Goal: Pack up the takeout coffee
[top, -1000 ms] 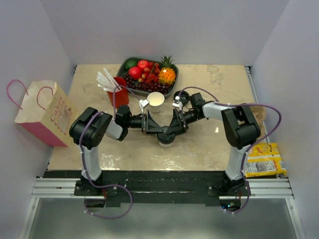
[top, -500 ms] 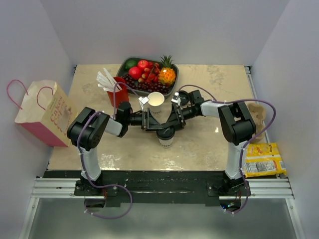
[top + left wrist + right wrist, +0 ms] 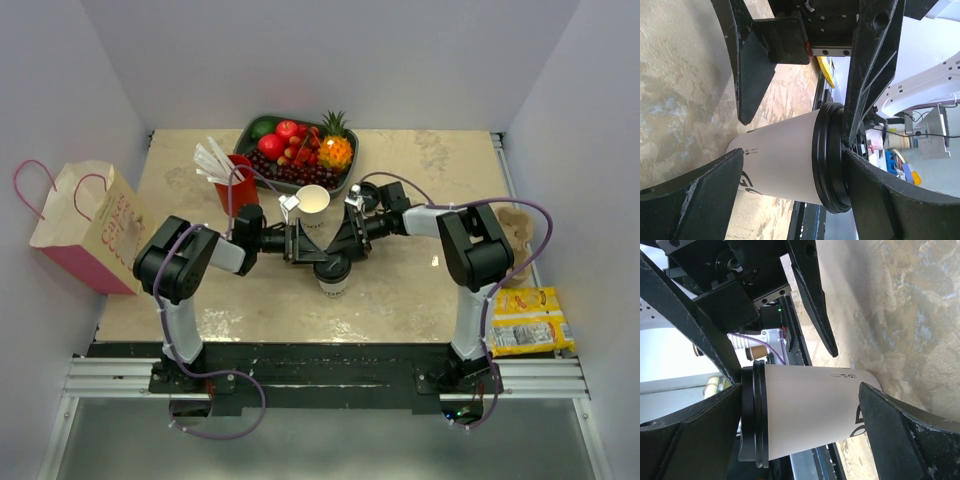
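The takeout coffee (image 3: 333, 270), a white paper cup with a black lid, stands on the table's middle between both grippers. My left gripper (image 3: 310, 252) reaches it from the left and my right gripper (image 3: 347, 250) from the right. Both are turned so one finger is over the lid and the other low beside the cup's base. In the left wrist view the takeout coffee (image 3: 785, 160) fills the gap of my left gripper (image 3: 795, 152), whose upper finger is against the lid. My right gripper (image 3: 800, 386) straddles the takeout coffee (image 3: 810, 410) the same way. The right one stands wide open, the left one a little less.
A lidless white cup (image 3: 313, 200) and a red cup with straws (image 3: 238, 188) stand just behind the grippers. Behind them is a fruit tray (image 3: 245, 133). A pink paper bag (image 3: 90, 225) stands off the table's left edge. Yellow snack packets (image 3: 530, 320) lie at the right.
The right arm has shifted slightly toward the back of the table, and the coffee still sits in the same place. The right jaws opened a bit wider.
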You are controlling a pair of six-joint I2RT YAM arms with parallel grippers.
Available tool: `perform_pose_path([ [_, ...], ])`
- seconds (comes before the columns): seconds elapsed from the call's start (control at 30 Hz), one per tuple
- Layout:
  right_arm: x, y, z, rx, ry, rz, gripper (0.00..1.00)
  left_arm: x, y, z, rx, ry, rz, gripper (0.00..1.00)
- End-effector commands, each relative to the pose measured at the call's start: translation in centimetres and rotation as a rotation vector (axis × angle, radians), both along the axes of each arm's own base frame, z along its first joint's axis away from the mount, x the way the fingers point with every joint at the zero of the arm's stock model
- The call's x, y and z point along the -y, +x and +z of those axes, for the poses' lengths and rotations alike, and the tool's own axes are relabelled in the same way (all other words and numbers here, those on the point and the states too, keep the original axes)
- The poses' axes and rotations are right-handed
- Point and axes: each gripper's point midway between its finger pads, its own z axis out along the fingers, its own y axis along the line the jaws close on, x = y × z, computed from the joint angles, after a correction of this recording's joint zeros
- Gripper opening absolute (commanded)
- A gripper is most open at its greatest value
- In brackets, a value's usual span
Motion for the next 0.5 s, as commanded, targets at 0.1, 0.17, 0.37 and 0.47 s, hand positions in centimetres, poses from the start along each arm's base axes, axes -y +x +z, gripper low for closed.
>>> perform_pose_path([
  [0.1,1.7,-1.6,-2.9,-0.058,-0.115,-0.057,0.95,-0.9,-0.8,-4.0,-0.042,0.126,0.056,0.84],
  [0.17,2.3,-1.9,-3.7,-0.082,-0.128,-0.086,0.94,-1.3,-0.7,-4.9,-0.036,0.161,0.077,0.84],
  [0.37,3.0,-2.0,-5.4,-0.106,-0.164,-0.105,0.93,-1.8,-1.7,-6.7,-0.073,0.211,0.093,0.85],
  [0.47,2.9,-1.4,-5.4,-0.081,-0.164,-0.099,0.93,-1.6,-1.7,-6.6,-0.044,0.206,0.081,0.85],
])
